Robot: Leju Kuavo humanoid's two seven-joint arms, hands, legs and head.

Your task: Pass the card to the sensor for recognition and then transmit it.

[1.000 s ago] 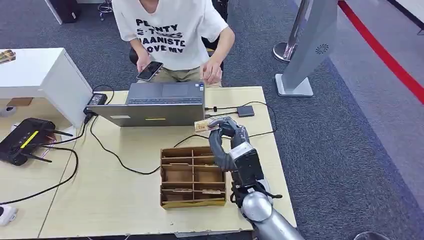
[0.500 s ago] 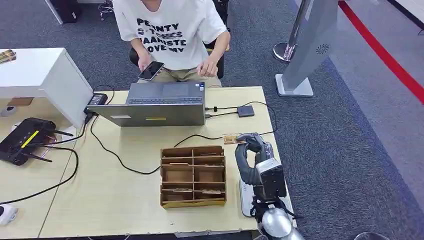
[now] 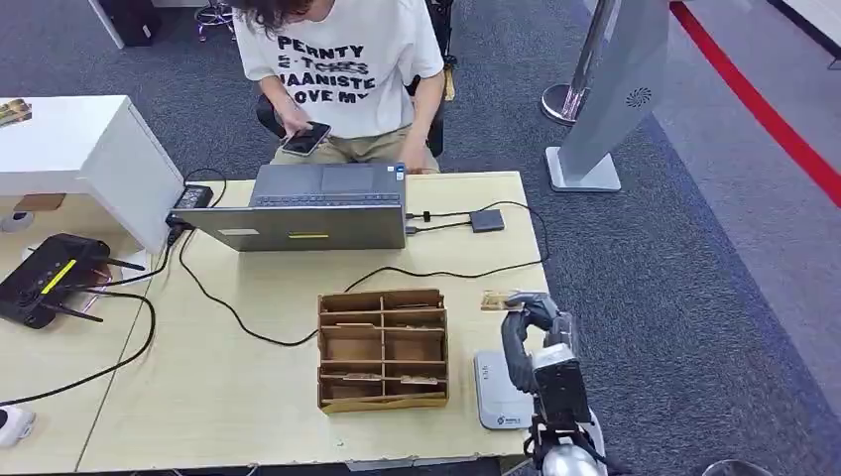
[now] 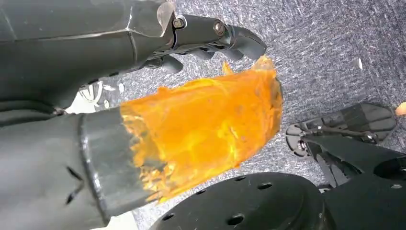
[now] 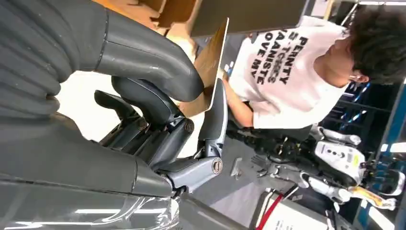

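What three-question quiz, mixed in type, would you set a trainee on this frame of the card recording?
1. True or false: the right hand holds the card.
2. Multiple choice: the grey sensor pad lies (A) on the laptop, (B) on the table to the right of the cardboard organizer, (C) on the carpet.
3. Short answer: what is the seated person looking down at?

Key
1. True; the right wrist view shows the card pinched between thumb and fingers.
2. B.
3. A phone in the person's hand, behind the laptop.
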